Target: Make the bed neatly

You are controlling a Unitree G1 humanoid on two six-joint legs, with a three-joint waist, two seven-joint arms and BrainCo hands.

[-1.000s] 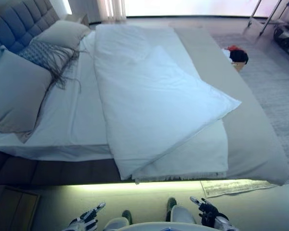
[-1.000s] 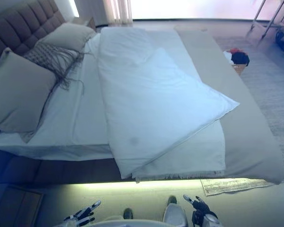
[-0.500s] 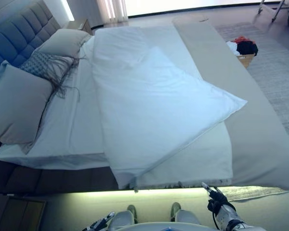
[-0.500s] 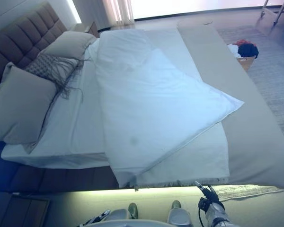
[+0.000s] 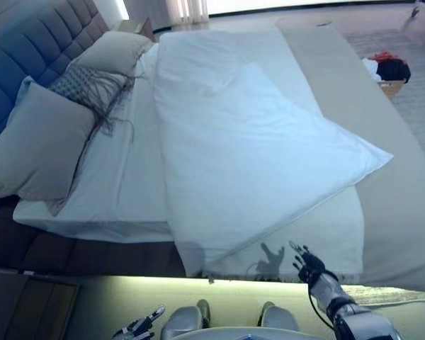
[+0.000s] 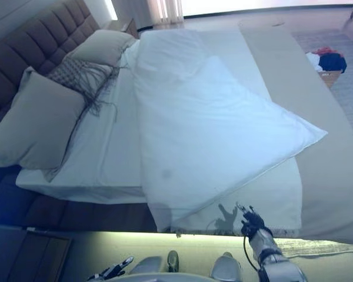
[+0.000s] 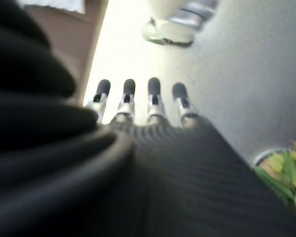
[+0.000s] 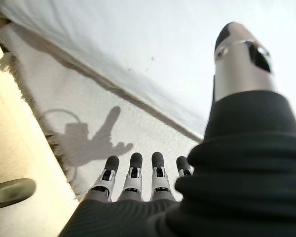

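A white duvet lies crumpled and folded across the bed, one corner pointing right over a beige blanket. A fringed cream cover shows beneath it at the near edge. My right hand hovers open just before that near edge, its fingers straight and holding nothing. My left hand hangs open low beside the bed, well away from the bedding, and its fingers point at the floor.
Two grey pillows and a fringed cushion lie by the tufted headboard at the left. A basket with clothes stands on the far floor. A wooden nightstand sits at the lower left.
The camera has shifted. My right hand has risen and reached forward to the bed's near edge. My left hand stays low.
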